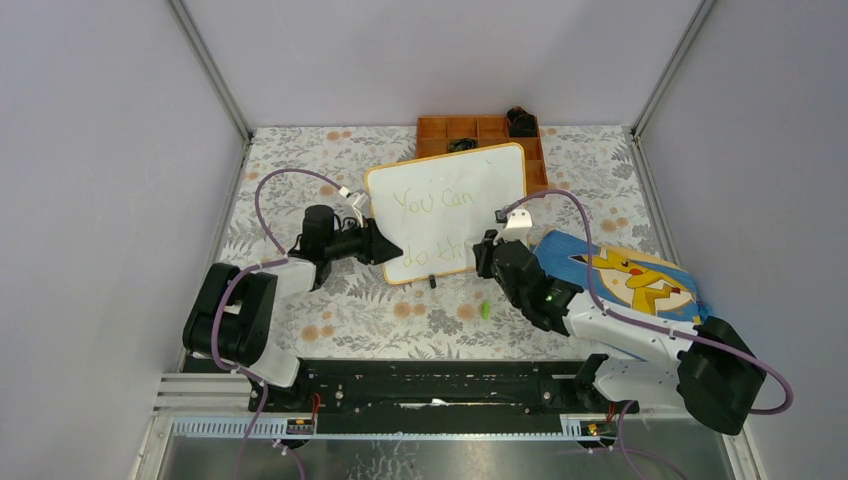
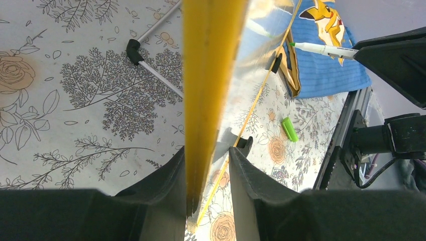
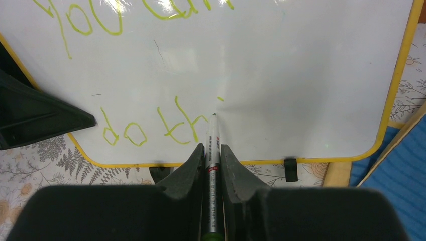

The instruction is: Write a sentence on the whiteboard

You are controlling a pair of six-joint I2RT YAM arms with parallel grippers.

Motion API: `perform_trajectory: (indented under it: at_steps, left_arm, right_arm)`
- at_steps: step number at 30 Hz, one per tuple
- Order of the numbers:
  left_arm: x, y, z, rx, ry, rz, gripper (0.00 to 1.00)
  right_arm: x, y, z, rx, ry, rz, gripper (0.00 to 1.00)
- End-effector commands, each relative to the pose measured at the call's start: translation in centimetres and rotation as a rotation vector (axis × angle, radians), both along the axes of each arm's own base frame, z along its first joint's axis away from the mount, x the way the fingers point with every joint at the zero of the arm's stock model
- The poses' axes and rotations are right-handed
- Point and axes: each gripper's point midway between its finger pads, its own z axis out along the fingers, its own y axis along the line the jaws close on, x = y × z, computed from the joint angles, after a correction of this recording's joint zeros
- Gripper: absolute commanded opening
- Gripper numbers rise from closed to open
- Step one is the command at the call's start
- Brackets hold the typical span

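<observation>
The whiteboard (image 1: 470, 185) with its orange-yellow frame stands tilted at the table's middle. The sentence (image 1: 435, 205) in light green reads "You can" above "do th", followed by a dot. My left gripper (image 1: 385, 245) is shut on the whiteboard's left edge (image 2: 208, 75), one finger on each side (image 2: 207, 155). My right gripper (image 1: 487, 252) is shut on a silver marker (image 3: 213, 145). The marker tip sits at the board face (image 3: 301, 75), just right of "th" (image 3: 183, 125). The marker also shows in the left wrist view (image 2: 321, 48).
An orange tray (image 1: 435, 128) with a black object (image 1: 521, 122) stands behind the board. A blue cartoon-print cloth (image 1: 625, 270) lies at the right under my right arm. A green marker cap (image 1: 485, 310) lies on the floral table cover in front of the board. Grey walls enclose the table.
</observation>
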Motion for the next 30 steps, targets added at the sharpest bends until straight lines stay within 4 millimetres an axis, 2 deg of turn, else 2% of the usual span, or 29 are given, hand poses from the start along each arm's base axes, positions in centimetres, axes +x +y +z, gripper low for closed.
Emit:
perform_trajectory:
  at_steps: [1,15,30]
  left_arm:
    - [0.7,-0.3,1.3,0.009,-0.063,-0.007,0.4]
    - [0.6,-0.3,1.1,0.015,-0.059,-0.01,0.4]
    - [0.6,-0.4,1.1,0.021,-0.061,-0.011,0.39]
  right_arm:
    - [0.9,0.1,0.4,0.029,-0.021,-0.032,0.0]
    - [1.2,-0.7,-1.0,-0.01,-0.012,-0.073,0.0]
    - [-0.4,-1.3,-3.1,-0.011,0.046,-0.047,0.0]
